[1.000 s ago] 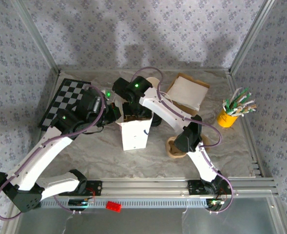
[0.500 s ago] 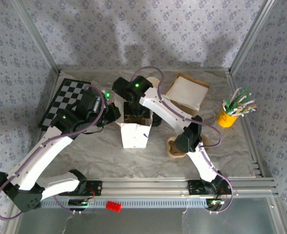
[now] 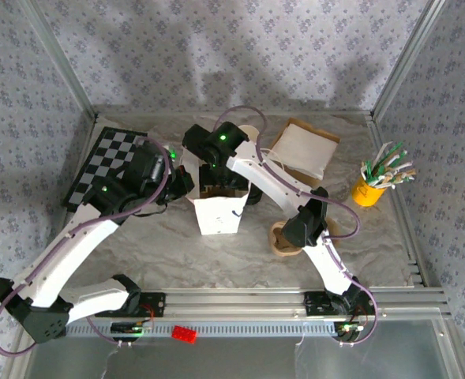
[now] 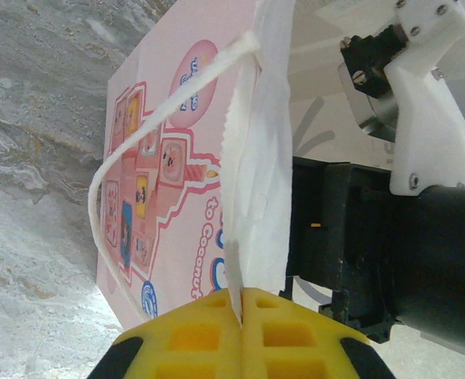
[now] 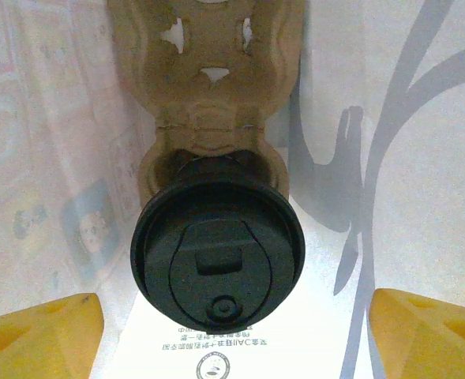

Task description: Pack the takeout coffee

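A white paper bag (image 3: 216,215) with a pink printed side (image 4: 169,197) stands upright mid-table. My left gripper (image 4: 241,304) is shut on the bag's top edge, at its left side (image 3: 186,184). Inside the bag a coffee cup with a black lid (image 5: 216,253) sits in a brown cardboard carrier (image 5: 212,87). My right gripper (image 5: 232,335) reaches down into the bag's mouth and stands open above the cup. Its yellow fingers (image 5: 39,332) are wide apart on either side of the lid and do not touch it.
A checkered board (image 3: 106,162) lies at the back left. A second flat white bag (image 3: 305,150) lies at the back right, near a yellow cup of sticks (image 3: 373,188). A brown cardboard piece (image 3: 281,239) lies under the right arm.
The right gripper's jaws spread a little wider inside the bag. The bag shifted slightly away from the near edge. The left gripper kept its hold.
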Controlling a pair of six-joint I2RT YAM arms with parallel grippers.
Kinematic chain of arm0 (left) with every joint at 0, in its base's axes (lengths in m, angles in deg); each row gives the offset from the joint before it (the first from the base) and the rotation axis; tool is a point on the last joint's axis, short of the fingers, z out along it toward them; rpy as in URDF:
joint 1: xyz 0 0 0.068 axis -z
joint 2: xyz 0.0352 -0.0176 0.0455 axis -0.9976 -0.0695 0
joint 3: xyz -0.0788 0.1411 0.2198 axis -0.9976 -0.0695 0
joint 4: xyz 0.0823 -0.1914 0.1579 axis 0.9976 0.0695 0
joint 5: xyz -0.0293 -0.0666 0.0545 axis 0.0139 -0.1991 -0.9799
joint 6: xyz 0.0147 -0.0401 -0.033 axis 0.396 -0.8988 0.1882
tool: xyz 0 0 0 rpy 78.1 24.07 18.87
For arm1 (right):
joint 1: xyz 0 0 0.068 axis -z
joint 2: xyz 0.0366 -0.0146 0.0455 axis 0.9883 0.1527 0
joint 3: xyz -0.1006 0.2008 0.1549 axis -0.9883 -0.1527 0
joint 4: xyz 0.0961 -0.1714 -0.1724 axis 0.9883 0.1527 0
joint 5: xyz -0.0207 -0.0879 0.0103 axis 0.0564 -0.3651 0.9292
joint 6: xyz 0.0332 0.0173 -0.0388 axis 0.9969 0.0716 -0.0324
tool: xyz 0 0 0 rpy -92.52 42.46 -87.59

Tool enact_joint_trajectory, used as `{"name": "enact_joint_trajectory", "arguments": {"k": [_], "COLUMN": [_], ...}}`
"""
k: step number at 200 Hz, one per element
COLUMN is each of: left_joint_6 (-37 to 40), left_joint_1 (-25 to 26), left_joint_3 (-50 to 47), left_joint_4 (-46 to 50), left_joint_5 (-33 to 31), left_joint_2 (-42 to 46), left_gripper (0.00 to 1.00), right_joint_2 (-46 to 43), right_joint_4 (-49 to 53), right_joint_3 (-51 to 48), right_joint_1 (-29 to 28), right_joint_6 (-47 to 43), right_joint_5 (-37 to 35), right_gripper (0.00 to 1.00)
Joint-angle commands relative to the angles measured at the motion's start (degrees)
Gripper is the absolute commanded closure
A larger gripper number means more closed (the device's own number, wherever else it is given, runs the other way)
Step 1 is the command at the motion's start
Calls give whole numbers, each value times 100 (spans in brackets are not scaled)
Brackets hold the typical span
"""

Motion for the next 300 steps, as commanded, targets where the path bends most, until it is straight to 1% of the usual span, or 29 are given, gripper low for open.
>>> {"name": "enact_joint_trajectory", "arguments": {"k": [1,67,122,185,255,300], "left_joint_6": [36,29,67,141,181,184], "left_joint_1": [-24,-24,-51,-105,-155,-176], "left_joint_3": [16,68,132,304,437,428], "left_joint_4": [210,171,191,230,304,328], "left_joint_5": [-50,-18,-36,-36,-45,-55], "left_joint_2": [-180,-274,-318,-445,-510,-509], "left_gripper": [100,100,100,100,100,100], "right_joint_2": [-147,-94,-137,-223,-359,-400], "right_joint_4": [-27,-1,43,114,109,210], "right_joint_3": [375,390,488,605,674,813], "right_joint_1": [-213,-235,-256,-270,-299,-306], "right_joint_6": [-52,-49,-52,-53,-155,-201], "right_joint_5": [224,281,275,207,139,9], "right_gripper": [11,21,21,19,22,21]}}
